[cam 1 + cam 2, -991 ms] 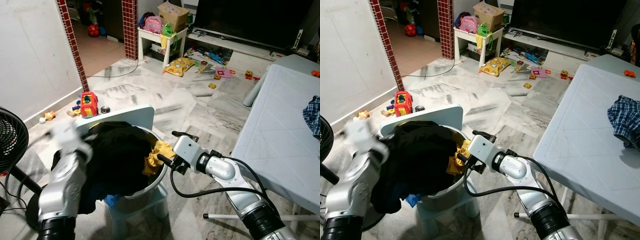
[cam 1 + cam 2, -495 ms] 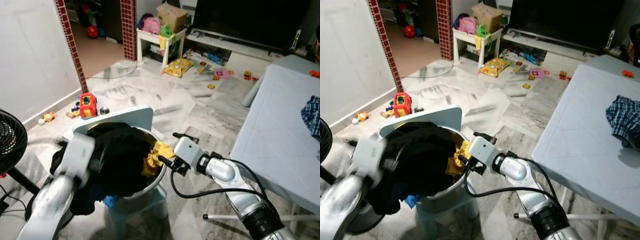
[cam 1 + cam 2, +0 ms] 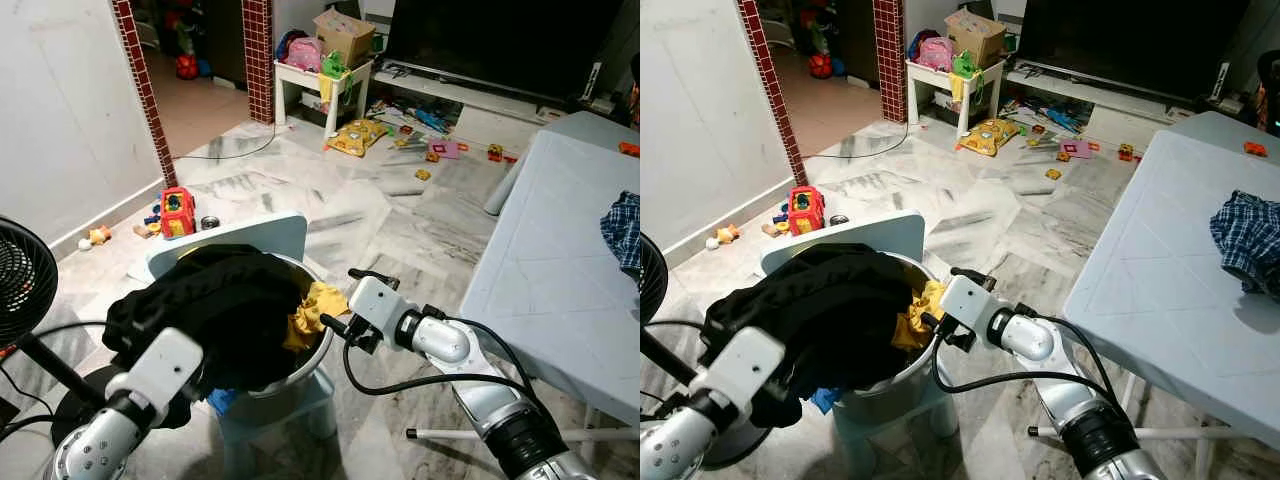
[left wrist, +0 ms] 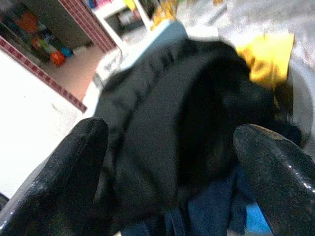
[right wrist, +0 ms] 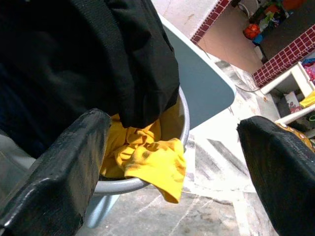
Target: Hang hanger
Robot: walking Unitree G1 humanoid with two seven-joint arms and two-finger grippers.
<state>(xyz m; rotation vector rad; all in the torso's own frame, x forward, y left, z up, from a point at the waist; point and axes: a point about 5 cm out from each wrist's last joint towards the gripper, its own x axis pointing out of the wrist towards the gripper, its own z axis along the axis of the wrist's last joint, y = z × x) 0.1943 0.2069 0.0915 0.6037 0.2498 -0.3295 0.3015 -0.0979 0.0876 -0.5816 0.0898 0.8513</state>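
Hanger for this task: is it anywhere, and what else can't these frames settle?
- Hanger: none made out; the black garment covers most of the basin.
- Basin contents: head views, hidden under that garment and the yellow cloth.
- Left wrist view: blurred.
- Checked cloth: cut by the frame edge.

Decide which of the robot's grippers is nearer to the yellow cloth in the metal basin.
Right. The right gripper hovers open just beside the yellow cloth at the basin's rim. The left gripper is open farther off, across the black garment.

Family living room — scattered toys, TV
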